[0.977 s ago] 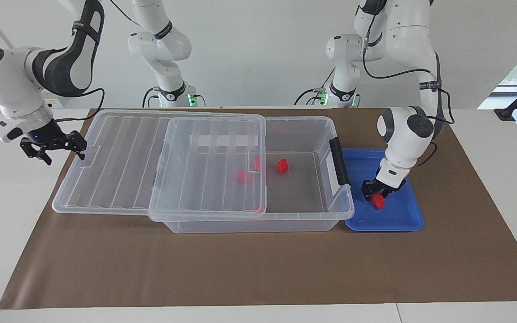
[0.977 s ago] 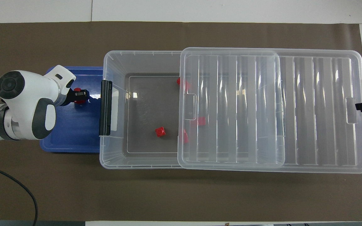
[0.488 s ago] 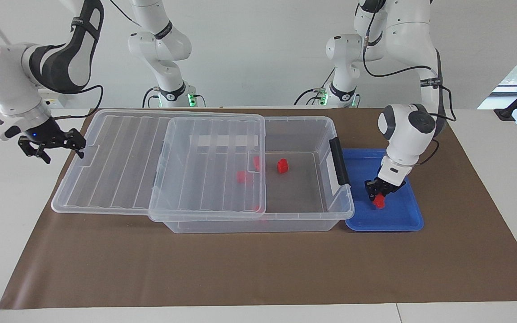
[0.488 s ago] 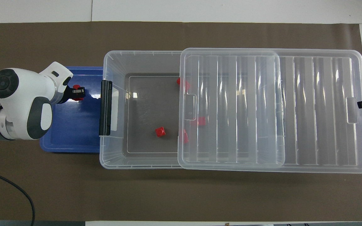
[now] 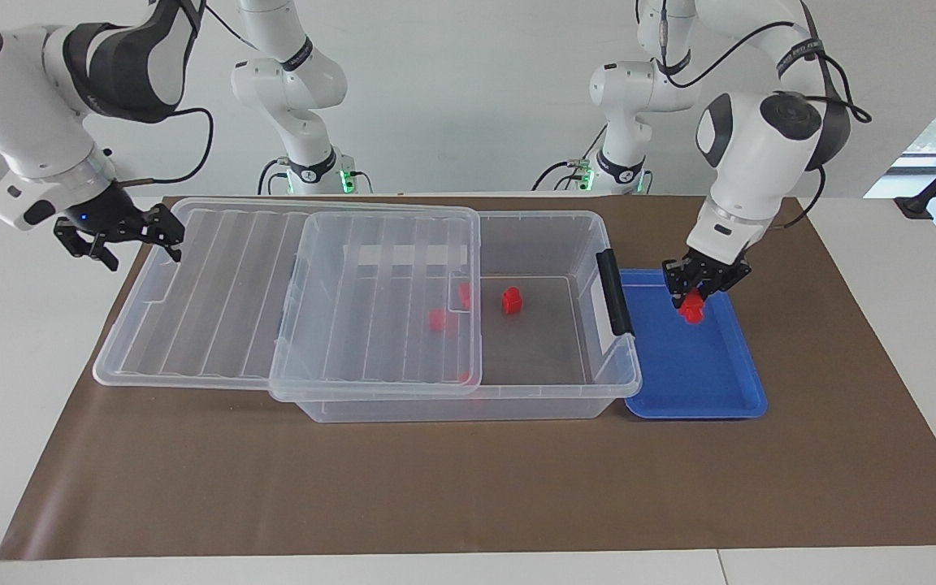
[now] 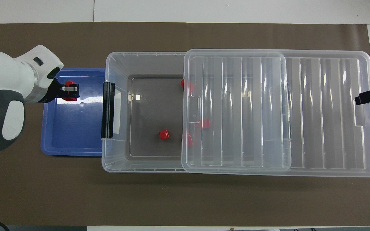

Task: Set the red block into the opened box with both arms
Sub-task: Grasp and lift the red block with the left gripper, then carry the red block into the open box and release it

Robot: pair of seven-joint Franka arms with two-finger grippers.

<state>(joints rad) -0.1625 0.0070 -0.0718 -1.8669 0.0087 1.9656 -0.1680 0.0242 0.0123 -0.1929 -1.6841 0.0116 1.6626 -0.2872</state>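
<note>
My left gripper (image 5: 691, 297) (image 6: 71, 91) is shut on a small red block (image 5: 691, 311) (image 6: 69, 83) and holds it in the air over the blue tray (image 5: 695, 382) (image 6: 72, 134). The clear box (image 5: 549, 218) (image 6: 114, 64) lies beside the tray, black latch (image 5: 614, 292) facing it. Its ribbed lid (image 5: 273, 284) (image 6: 300, 109) is slid toward the right arm's end, leaving the half next to the tray uncovered. My right gripper (image 5: 128, 242) (image 6: 367, 97) hovers open at the lid's outer end, holding nothing.
One red block (image 5: 511, 300) (image 6: 163, 134) lies on the box's uncovered floor. Others (image 5: 437, 319) (image 6: 206, 124) show through the lid's edge. A brown mat (image 5: 468, 487) covers the table under everything.
The left gripper closed on the red block and lifted it off the tray floor. The right gripper rose and shifted toward the lid's end.
</note>
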